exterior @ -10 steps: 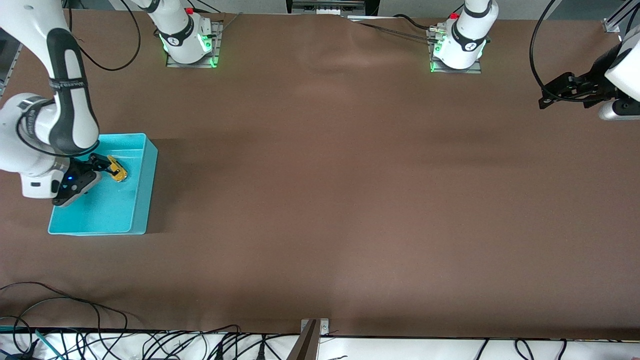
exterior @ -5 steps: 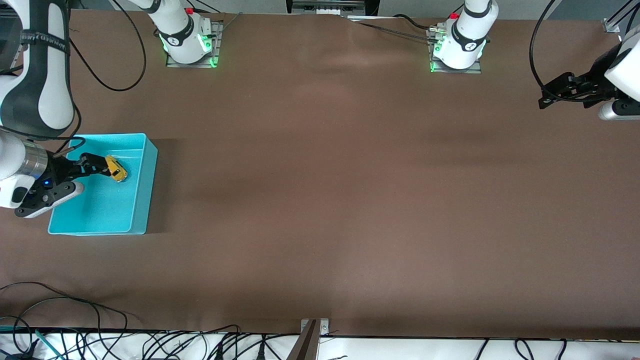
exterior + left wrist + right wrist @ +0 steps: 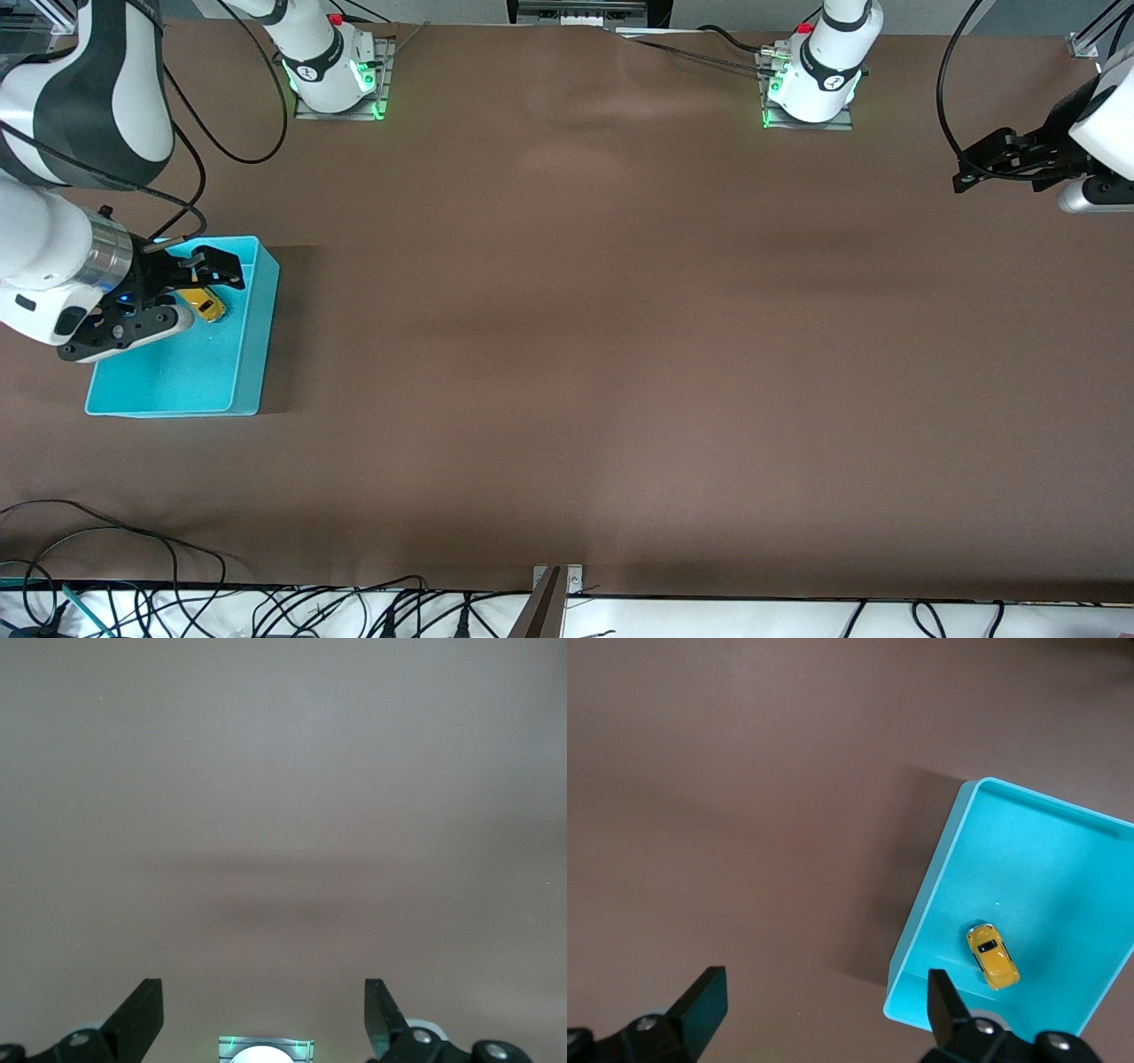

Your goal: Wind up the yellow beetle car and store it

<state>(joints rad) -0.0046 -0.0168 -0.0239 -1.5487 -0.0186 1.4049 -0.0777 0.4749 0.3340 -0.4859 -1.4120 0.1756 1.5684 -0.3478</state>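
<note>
The yellow beetle car (image 3: 207, 307) lies on the floor of the turquoise bin (image 3: 263, 330) at the right arm's end of the table. In the right wrist view the car (image 3: 992, 957) lies free inside the bin (image 3: 930, 895), near one wall. My right gripper (image 3: 223, 270) is open and empty, held up over the bin above the car; in its own view the right gripper (image 3: 824, 1010) has its jaws spread wide over the bin's wall and the brown table. My left gripper (image 3: 966, 168) is open and empty, and waits over the left arm's end of the table (image 3: 263, 1019).
The two arm bases (image 3: 335, 75) (image 3: 811, 84) with green lights stand along the table's edge farthest from the front camera. Loose cables (image 3: 106, 540) and a metal bracket (image 3: 554, 585) lie along the nearest edge. Brown table top (image 3: 576, 310) spreads between the arms.
My right gripper has come away from the car and risen over the bin, with the wrist swung round. The car stays where it lay in the bin. The left arm has not moved.
</note>
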